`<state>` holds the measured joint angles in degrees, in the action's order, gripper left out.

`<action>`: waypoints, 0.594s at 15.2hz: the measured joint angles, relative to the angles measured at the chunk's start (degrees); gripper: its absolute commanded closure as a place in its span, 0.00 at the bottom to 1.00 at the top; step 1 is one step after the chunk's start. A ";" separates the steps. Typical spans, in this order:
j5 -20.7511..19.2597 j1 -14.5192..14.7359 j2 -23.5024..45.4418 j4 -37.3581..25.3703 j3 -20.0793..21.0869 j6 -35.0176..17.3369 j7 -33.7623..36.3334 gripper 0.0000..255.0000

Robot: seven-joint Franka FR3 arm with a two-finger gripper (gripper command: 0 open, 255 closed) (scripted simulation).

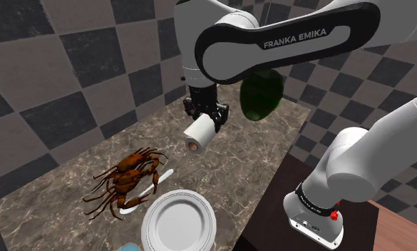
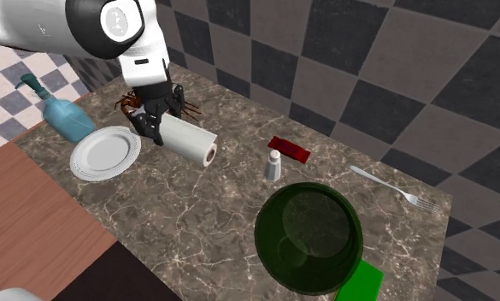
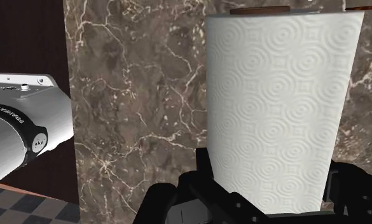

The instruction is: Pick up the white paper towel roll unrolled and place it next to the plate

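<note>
Gripper (image 1: 202, 120): clamped on roll (image 1: 199, 133), fingers (image 3: 201, 170) pressed to either side of one end, as seen in wrist view. Held on its side, core end toward shoulder camera, white embossed sheet wound tight, no loose tail seen. Apparently lifted off counter (image 1: 50, 192); no contact visible beneath, though height hard to judge

In second exterior view: hanging just beside plate (image 2: 107, 152), on that view's right of it, with crab (image 2: 124, 104) behind the hand. In shoulder view: plate low and central, crab near or touching its rim on that view's left; cannot tell which

Step in hand, by judgement: pick done, carry near its end, placing not yet made

Next move likely calling for:
- straight lowering onto bare marble beside plate
- keeping clear of rim and crab legs
- opening fingers only once bearing on counter

Risk: lying on its side, apt to trundle once freed, toward plate or away; so gentle release, axis kept level
</note>
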<state>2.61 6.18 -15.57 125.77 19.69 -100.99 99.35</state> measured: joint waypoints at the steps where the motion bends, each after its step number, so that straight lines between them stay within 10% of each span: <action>1: 0.82 0.75 -1.17 1.30 0.77 -0.20 1.10 1.00; 9: 2.03 1.82 -2.16 6.12 2.08 -4.04 2.68 1.00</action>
<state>4.64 8.00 -17.73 131.89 21.77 -105.03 102.04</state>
